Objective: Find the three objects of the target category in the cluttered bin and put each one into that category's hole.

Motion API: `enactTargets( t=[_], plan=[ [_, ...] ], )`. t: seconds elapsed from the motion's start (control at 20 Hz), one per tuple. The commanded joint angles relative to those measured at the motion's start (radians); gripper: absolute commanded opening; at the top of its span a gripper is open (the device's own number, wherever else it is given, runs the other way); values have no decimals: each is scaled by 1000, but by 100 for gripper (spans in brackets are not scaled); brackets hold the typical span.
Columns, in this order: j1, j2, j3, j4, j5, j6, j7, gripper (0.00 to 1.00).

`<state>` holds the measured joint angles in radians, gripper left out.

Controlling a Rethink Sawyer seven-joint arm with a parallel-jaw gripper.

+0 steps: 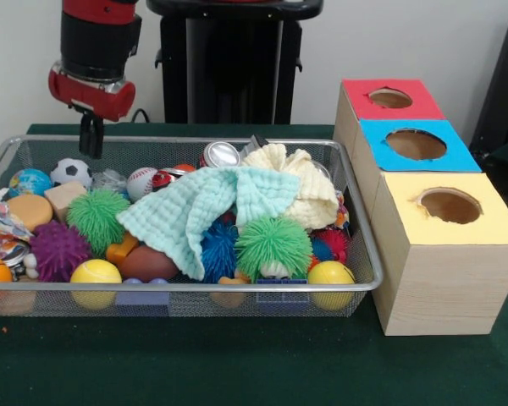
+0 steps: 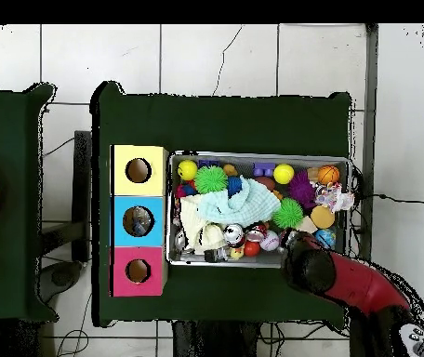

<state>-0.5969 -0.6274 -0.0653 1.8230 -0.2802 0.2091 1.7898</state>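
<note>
Front view: pincer above bin far-left rim.

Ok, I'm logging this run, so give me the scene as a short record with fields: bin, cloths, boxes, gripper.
bin: wire mesh bin, full of balls and toys
cloths: mint cloth and cream cloth draped over the clutter
boxes: red box, blue box, yellow box in a row beside the bin, one hole each
gripper: gripper above the bin's corner near the soccer ball, holding nothing visible

Toys half-buried under mint cloth
</note>
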Motion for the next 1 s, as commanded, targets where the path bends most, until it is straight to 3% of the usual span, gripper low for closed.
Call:
enactTargets(
  t=[0.05,0.1,0.6,1.0],
  plan=[
    [-27,73,140,-46,-22,65,4,0],
    [-31,74,145,-41,-20,69,10,100],
    [-39,63,176,-35,6,100,19,100],
    [-38,135,170,-70,-24,-9,47,100]
  ],
)
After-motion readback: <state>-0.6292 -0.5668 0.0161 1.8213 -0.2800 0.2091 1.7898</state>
